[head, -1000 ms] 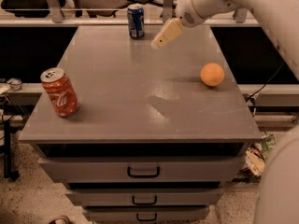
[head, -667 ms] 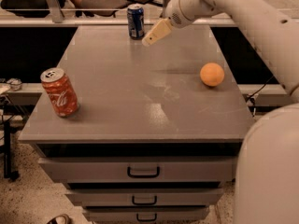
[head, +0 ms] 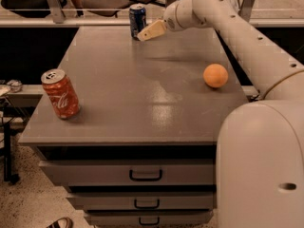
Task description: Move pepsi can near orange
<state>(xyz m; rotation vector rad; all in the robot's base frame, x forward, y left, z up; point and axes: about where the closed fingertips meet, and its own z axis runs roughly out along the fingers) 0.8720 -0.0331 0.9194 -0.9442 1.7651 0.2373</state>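
Observation:
The pepsi can (head: 137,20), dark blue with a silver top, stands upright at the far edge of the grey cabinet top (head: 142,89). The orange (head: 215,75) lies on the right side of the top, well apart from the can. My gripper (head: 145,33) reaches in from the right on the white arm (head: 228,18) and sits right beside the can's right side, well above the surface.
A red Coca-Cola can (head: 61,93) stands upright near the front left corner. The cabinet has drawers with dark handles (head: 146,175) below. A rail and chairs (head: 102,1) stand behind the far edge. My white base (head: 261,170) fills the lower right.
The gripper has moved left along the far edge, from clearly right of the pepsi can to right beside it. The cans and the orange have not moved.

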